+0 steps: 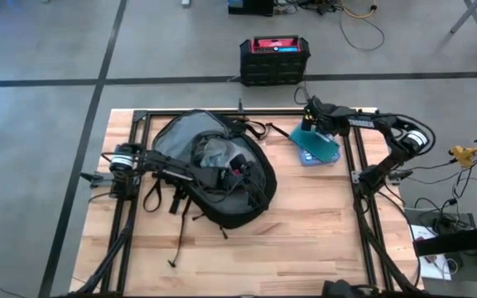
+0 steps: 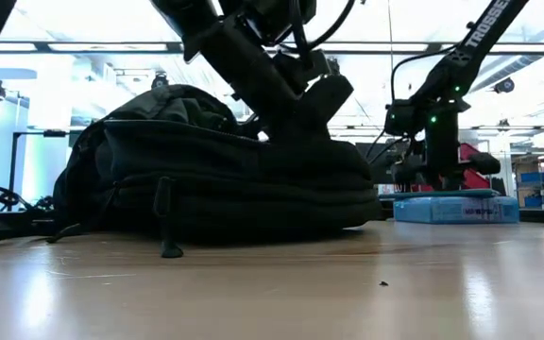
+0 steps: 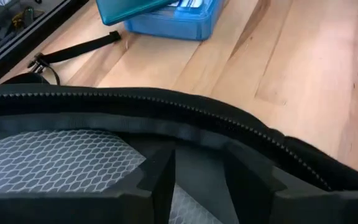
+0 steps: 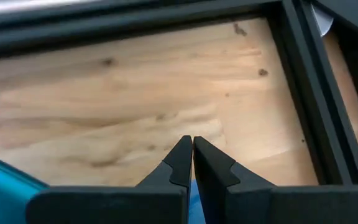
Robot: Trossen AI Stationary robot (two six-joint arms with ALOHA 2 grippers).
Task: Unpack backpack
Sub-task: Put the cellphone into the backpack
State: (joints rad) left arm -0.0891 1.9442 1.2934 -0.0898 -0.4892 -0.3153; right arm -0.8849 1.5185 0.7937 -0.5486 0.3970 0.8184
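- On the left half of a wooden table (image 1: 305,215), seen from above, lies the backpack (image 1: 222,203), black, on its side, its main pocket unzipped and grey lining showing.
- The left gripper (image 3: 197,180) reaches inside that open pocket, just behind the zipper edge (image 3: 185,106). Its two fingers stand a little apart with a gap between them; whether anything sits in that gap cannot be told.
- To do this step well, the fingers probably need to close on an item rather than on lining or zipper, then lift straight out so the fabric does not drag.
- Right of the backpack, well apart from it, a blue plastic box (image 1: 315,147) rests on the table.
- The right gripper (image 4: 188,152) hovers over that box near the table's far right corner, fingertips pressed together, holding nothing.
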